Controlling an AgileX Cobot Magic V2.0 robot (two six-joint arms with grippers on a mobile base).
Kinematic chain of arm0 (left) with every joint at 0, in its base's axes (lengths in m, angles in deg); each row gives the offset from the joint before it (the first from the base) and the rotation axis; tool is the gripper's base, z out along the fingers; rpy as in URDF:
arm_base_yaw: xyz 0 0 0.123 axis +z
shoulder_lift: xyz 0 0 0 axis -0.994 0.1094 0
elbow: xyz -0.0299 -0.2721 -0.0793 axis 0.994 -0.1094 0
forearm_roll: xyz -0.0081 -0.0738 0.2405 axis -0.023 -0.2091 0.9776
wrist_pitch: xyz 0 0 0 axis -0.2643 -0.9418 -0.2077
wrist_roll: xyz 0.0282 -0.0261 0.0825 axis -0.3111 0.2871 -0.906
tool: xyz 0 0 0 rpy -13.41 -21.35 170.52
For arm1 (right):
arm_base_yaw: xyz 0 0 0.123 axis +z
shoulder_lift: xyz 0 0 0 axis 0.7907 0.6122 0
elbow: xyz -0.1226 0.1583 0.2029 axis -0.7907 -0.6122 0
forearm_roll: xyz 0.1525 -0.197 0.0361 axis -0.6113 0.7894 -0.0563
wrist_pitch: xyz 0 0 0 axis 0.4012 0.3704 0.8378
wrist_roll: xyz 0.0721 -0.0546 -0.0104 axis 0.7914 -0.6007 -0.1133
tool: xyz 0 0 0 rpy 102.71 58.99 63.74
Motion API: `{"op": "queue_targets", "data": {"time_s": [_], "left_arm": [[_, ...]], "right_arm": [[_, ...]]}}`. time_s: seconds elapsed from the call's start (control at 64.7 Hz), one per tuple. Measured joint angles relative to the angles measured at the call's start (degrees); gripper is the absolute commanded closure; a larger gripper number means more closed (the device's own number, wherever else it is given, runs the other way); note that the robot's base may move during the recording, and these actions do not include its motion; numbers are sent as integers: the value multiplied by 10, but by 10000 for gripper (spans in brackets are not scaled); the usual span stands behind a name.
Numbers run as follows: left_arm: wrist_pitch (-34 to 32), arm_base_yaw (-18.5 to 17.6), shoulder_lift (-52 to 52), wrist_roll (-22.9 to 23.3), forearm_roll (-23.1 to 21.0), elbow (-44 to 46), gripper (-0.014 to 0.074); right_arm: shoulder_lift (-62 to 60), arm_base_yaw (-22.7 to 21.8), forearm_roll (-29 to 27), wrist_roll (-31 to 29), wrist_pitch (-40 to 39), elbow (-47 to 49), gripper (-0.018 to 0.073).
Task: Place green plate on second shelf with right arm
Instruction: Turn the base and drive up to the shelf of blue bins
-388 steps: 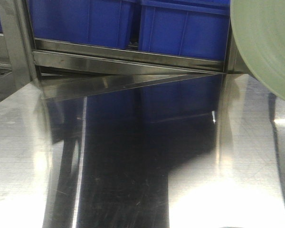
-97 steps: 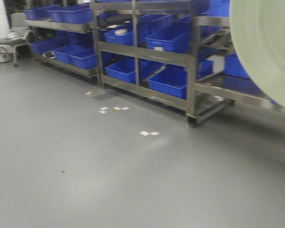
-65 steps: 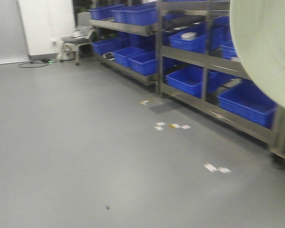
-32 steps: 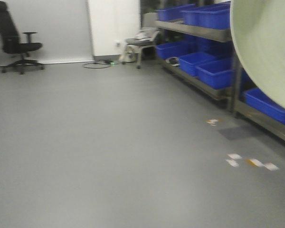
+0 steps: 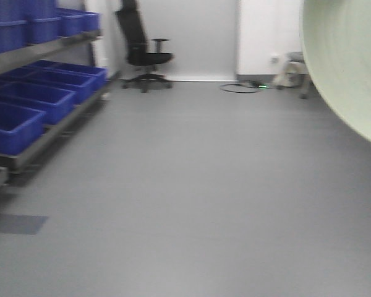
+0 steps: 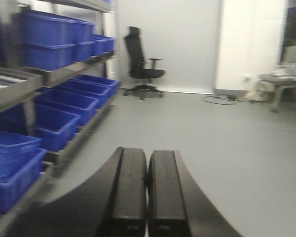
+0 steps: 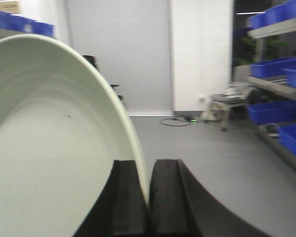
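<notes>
- We see the right gripper w/ jaws pinched tight on the rim of the green plate. The rim runs down into the thin slit betw. the two black fingers, no spare gap.
- Plate is held on edge, near upright. In the right wrist view its hollow face, w/ faint rings, spreads from the gripper toward 9–11 o'clock.
- Front view: the plate fills the 1–3 o'clock corner, close to the cam, up in the air and well apart from the rack.
- The left gripper has its fingers pressed together side by side, nothing betw. them, pointing out over the grey floor.
- The rack sits at 9–10 o'clock in the front view, w/ blue bins on at least two levels.
- Black office chair at 11 o'clock by the white wall; cable on the floor approx. 12–1 o'clock.
- Right wrist view: second rack w/ blue bins at 3 o'clock, grey seat just beside it.
- All views are blurred, so we can't tell finer detail.
</notes>
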Motion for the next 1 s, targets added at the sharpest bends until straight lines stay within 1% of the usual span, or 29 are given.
{"op": "queue_targets", "data": {"time_s": [1.004], "left_arm": [[0, 0, 0, 0, 0, 0, 466]], "right_arm": [[0, 0, 0, 0, 0, 0, 506]]}}
